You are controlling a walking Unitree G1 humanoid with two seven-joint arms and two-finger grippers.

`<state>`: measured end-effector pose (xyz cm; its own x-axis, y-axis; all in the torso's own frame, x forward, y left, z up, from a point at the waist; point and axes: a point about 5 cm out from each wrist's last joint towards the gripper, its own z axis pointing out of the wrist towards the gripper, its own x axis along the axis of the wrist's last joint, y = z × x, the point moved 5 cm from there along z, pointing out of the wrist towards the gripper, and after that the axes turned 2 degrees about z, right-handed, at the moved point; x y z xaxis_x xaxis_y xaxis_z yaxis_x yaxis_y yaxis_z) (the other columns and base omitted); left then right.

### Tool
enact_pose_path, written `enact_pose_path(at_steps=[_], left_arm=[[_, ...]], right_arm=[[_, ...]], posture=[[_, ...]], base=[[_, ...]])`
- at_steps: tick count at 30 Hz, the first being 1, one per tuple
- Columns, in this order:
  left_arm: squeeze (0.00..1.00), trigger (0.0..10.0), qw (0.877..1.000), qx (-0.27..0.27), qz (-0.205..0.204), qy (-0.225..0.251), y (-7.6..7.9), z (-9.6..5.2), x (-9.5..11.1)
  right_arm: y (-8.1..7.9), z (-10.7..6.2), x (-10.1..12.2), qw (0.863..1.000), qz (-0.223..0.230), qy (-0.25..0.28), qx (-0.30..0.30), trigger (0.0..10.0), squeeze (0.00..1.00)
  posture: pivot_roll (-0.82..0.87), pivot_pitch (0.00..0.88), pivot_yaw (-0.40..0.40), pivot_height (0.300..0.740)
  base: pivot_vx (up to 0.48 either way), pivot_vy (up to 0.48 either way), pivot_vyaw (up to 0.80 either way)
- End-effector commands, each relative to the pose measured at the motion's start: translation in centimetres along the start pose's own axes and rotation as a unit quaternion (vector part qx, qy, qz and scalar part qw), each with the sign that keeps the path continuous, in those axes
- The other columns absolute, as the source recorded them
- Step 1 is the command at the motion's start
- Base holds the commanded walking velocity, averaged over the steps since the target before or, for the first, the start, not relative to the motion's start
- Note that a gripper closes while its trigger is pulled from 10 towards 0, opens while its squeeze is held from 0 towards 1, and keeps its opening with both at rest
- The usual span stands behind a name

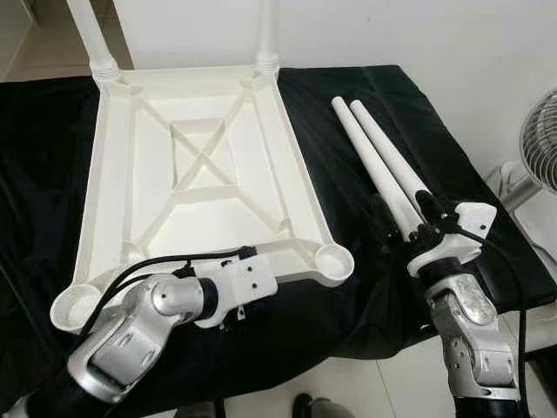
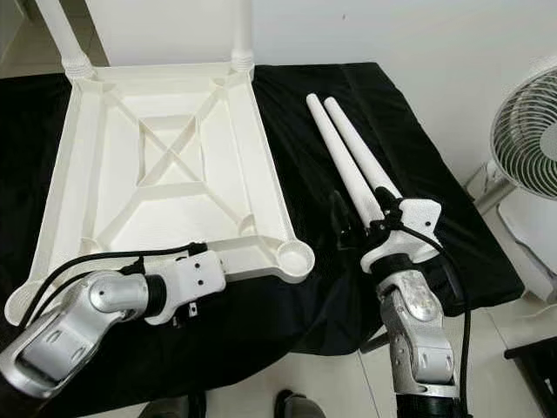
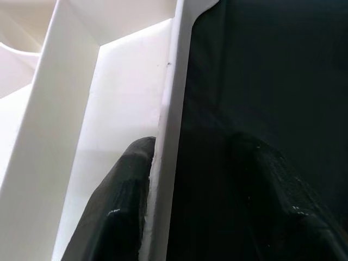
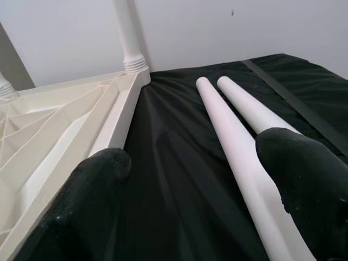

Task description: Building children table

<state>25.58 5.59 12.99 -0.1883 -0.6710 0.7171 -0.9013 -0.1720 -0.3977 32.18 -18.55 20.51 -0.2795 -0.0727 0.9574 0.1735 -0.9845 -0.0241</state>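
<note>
The white table top (image 1: 296, 148) lies upside down on a black cloth (image 1: 348, 96). Two white legs (image 1: 91, 35) (image 1: 268, 35) stand screwed into its far corners. Both near corner sockets (image 1: 333, 259) (image 1: 77, 305) are empty. Two loose legs (image 1: 383, 161) lie side by side on the cloth to the right. My left gripper (image 3: 193, 142) is open and straddles the top's near rim (image 3: 171, 109), one finger (image 3: 128, 201) inside against it and the other outside. At the loose legs' near ends my right gripper (image 1: 405, 213) is open, with the nearer leg (image 4: 234, 136) between its fingers.
A white fan (image 1: 540, 144) stands on the floor at the far right, beyond the cloth's edge. A white wall runs behind the table. The cloth's front edge drops to a light tiled floor (image 1: 365, 383) just in front of my arms.
</note>
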Motion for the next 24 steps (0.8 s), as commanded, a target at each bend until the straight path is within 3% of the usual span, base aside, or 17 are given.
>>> enact_pose_path(at_steps=[1, 8, 12, 13, 15, 16, 17, 23, 24], left_arm=[[0.0, 10.0, 0.997, -0.076, -0.017, 0.006, 2.1, 0.1, 0.2], [0.0, 10.0, 0.998, -0.062, -0.029, 0.013, 1.6, 0.3, 0.6], [0.0, 10.0, 0.997, -0.003, -0.058, 0.046, -0.6, 0.6, 2.1], [0.0, 10.0, 0.996, 0.015, -0.07, 0.058, -1.4, 0.7, 2.7], [0.0, 10.0, 0.995, 0.025, -0.077, 0.065, -1.8, 0.6, 3.0], [0.68, 10.0, 0.993, 0.033, -0.085, 0.075, -2.2, 0.6, 3.3], [1.0, 10.0, 0.99, 0.039, -0.095, 0.093, -2.5, 0.6, 4.0], [1.0, 10.0, 0.98, 0.023, -0.114, 0.161, -2.4, -0.2, 6.6], [1.0, 10.0, 0.975, 0.021, -0.12, 0.188, -2.7, -0.6, 7.7]], right_arm=[[1.3, 0.4, -0.8, 0.999, -0.019, -0.025, -0.035, 10.0, 0.0], [1.8, 1.4, -1.5, 0.997, -0.031, -0.046, -0.055, 10.0, 0.0], [2.1, 3.1, -1.3, 0.996, -0.031, -0.054, -0.064, 10.0, 0.0], [2.0, 3.5, -1.2, 0.996, -0.026, -0.053, -0.06, 10.0, 0.13], [1.9, 3.7, -1.1, 0.997, -0.021, -0.053, -0.057, 10.0, 0.13], [1.7, 3.9, -1.2, 0.997, -0.015, -0.055, -0.052, 10.0, 1.0], [1.6, 4.1, -1.3, 0.997, -0.009, -0.058, -0.051, 10.0, 1.0], [1.7, 4.8, -1.6, 0.995, 0.004, -0.075, -0.059, 10.0, 1.0], [2.4, 5.1, -1.8, 0.993, 0.005, -0.088, -0.075, 10.0, 1.0]], posture=[[0.05, 0.167, -0.014, 0.74], [0.05, 0.165, -0.019, 0.74], [0.06, 0.164, -0.042, 0.74], [0.06, 0.164, -0.042, 0.74], [0.06, 0.164, -0.042, 0.74], [0.07, 0.165, -0.055, 0.74], [0.07, 0.166, -0.066, 0.74], [0.07, 0.169, -0.086, 0.74], [0.07, 0.172, -0.096, 0.74]], base=[[0.0, 0.0, 0.0], [0.0, 0.0, 0.0], [0.0, 0.0, 0.0], [0.0, 0.0, 0.0], [0.0, 0.0, 0.0], [0.0, 0.0, 0.0], [0.0, 0.0, 0.0], [0.0, 0.0, 0.0], [0.0, 0.0, 0.0]])
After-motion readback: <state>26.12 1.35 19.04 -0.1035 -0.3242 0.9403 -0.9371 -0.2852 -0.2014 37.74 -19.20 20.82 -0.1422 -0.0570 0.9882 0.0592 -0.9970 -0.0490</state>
